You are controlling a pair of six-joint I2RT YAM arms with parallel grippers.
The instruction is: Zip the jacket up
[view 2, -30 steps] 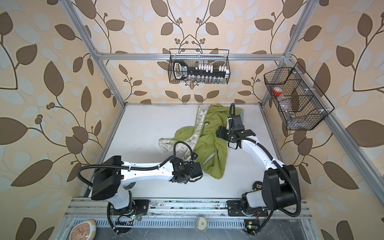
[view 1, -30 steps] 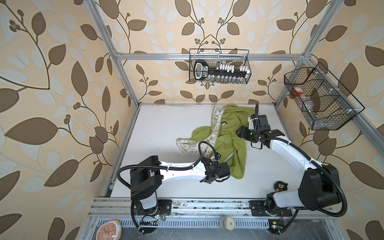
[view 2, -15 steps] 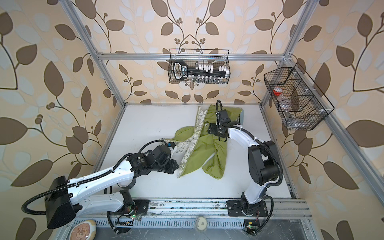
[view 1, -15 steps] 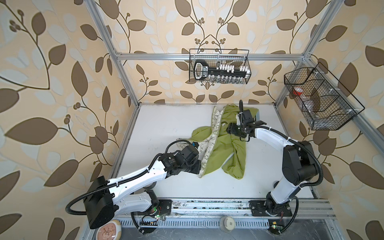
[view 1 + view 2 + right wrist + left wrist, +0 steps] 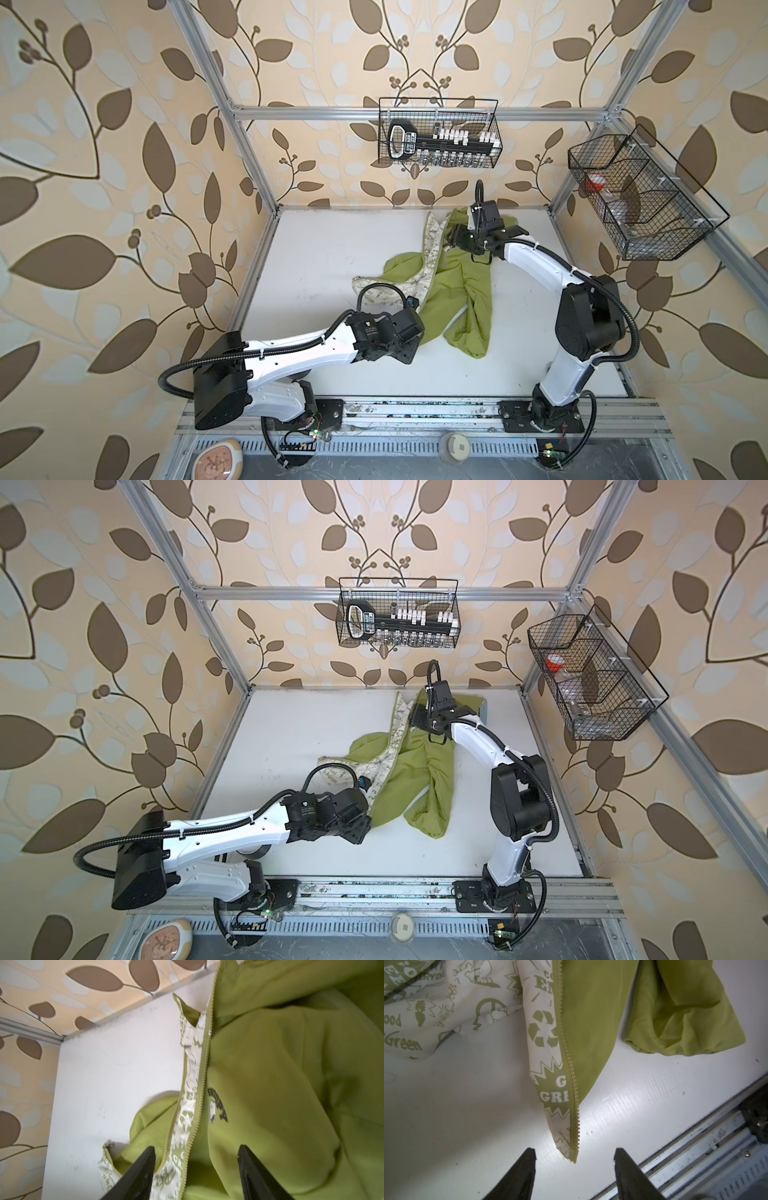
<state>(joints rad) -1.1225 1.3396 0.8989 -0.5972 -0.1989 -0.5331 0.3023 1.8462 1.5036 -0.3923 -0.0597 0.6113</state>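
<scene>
Two grippers hung over the unzipped jacket (image 5: pixel 453 286), which lay from the table's (image 5: pixel 332 249) back edge toward its middle. The left gripper (image 5: pixel 574 1152), spread and empty, faced the zipper's (image 5: pixel 571 1076) bottom end; it probably needed to pinch that end squarely. The right gripper (image 5: pixel 196 1148), also spread, hovered by the chest logo (image 5: pixel 217 1107). A bunched sleeve (image 5: pixel 685 1028) lay beside the hem.

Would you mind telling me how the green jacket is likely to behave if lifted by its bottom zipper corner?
Probably floppy: the jacket lies in folds on the table, so a lifted corner should drape, not hold shape. Likely light, since the fabric looks thin. The zipper edge is narrow, so it might slip from a shallow pinch.
</scene>
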